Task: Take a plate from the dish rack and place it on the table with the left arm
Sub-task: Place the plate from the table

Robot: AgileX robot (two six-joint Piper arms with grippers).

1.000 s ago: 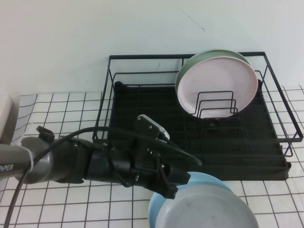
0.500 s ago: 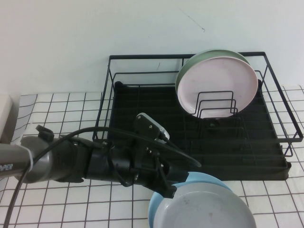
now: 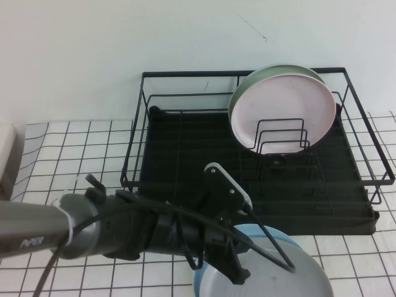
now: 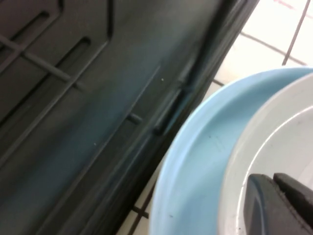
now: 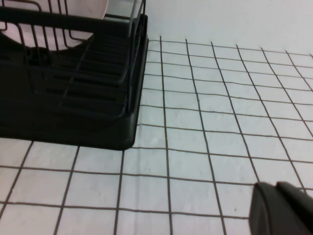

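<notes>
The pale grey plate [image 3: 281,278] lies flat inside a light blue plate [image 3: 272,234] on the tiled table [image 3: 74,154], just in front of the black dish rack [image 3: 185,142]. My left gripper [image 3: 239,276] reaches from the left and sits over the grey plate's back-left part. In the left wrist view its fingers [image 4: 264,205] are pressed together over the grey plate [image 4: 274,142], with nothing between them, beside the blue plate's rim [image 4: 195,161] and the rack's base [image 4: 73,122]. My right gripper [image 5: 275,191] is shut and empty above bare tiles [image 5: 205,122], off the high view.
A pink plate [image 3: 284,111] stands upright in the rack's right dividers, with a pale green plate [image 3: 247,83] behind it. The rack's corner [image 5: 73,107] lies near the right gripper. A white object [image 3: 6,154] sits at the table's far left edge.
The left arm has swung to the right and lower. Its gripper has moved from the grey plate's left rim to over the plate. The plates have stayed in place.
</notes>
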